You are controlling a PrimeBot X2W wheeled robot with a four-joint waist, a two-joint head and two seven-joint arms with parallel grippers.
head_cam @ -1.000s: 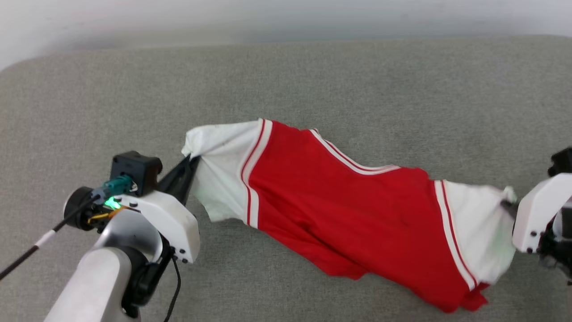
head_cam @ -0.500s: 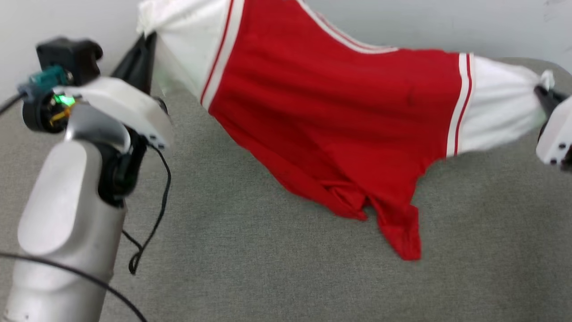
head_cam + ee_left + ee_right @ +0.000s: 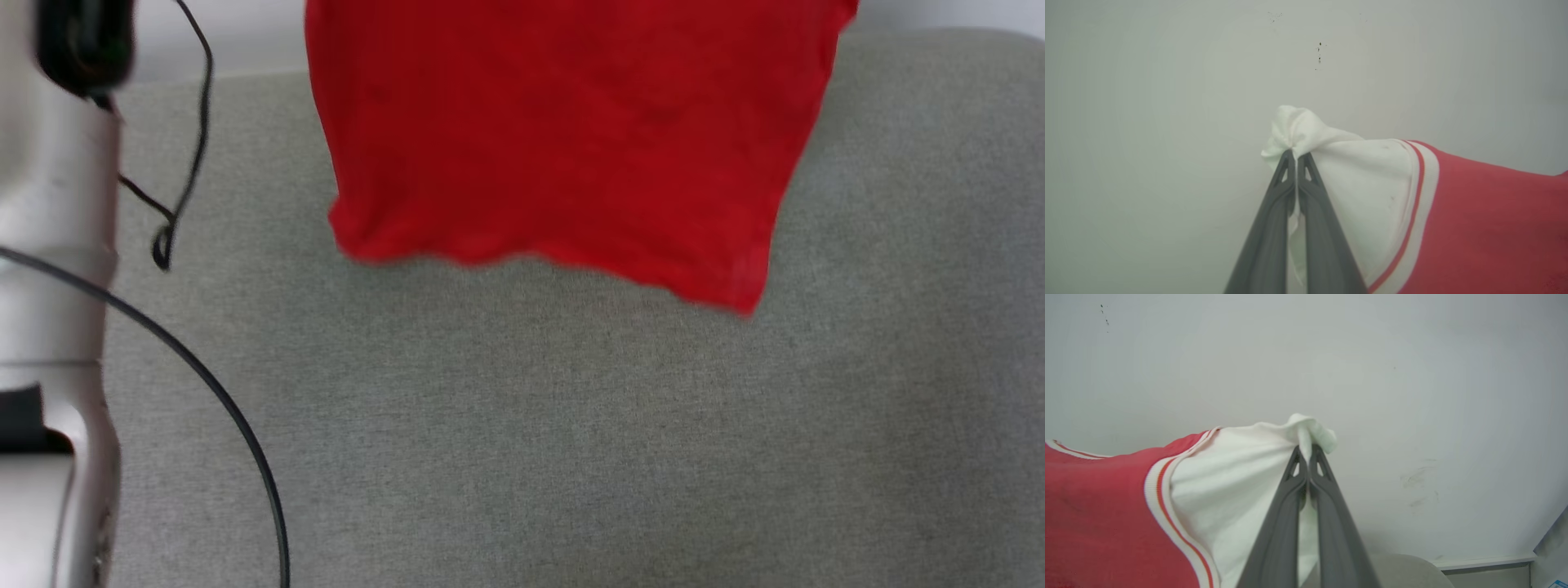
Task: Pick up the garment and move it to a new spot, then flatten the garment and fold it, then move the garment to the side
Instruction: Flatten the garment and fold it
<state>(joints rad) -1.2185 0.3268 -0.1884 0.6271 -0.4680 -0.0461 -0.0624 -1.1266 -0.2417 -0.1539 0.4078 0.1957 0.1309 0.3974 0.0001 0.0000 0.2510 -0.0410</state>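
The shirt [image 3: 555, 139] hangs spread out in the air, held up by its two sleeves. In the head view its red body drops from the top edge as a broad panel; the lower hem is blurred and slants down toward the right; the grey cushion [image 3: 571, 441] lies behind and below it; whether the hem touches the cushion I cannot tell.

In the left wrist view one white sleeve [image 3: 1367, 179] is bunched to a tuft at its end; the left gripper [image 3: 1295, 157] has its two dark fingers pressed together on that tuft, pinching the cloth. A red-and-white striped band [image 3: 1417, 192] runs between this sleeve and the red cloth, which stretches off to the right of that view.

In the right wrist view the other white sleeve [image 3: 1237, 486] is gathered the same way; the right gripper [image 3: 1306, 452] is clamped on its end, fingers tight together, with white cloth caught between them; the red body runs off to the left of that view.

Behind both sleeves stands a pale wall [image 3: 1167, 102] with a few dark specks; a white skirting strip [image 3: 1482, 562] shows low at the right of the right wrist view. At the left edge of the head view rises the silver left arm [image 3: 49, 245]; a black cable [image 3: 237, 425] curves beside it over the cushion.
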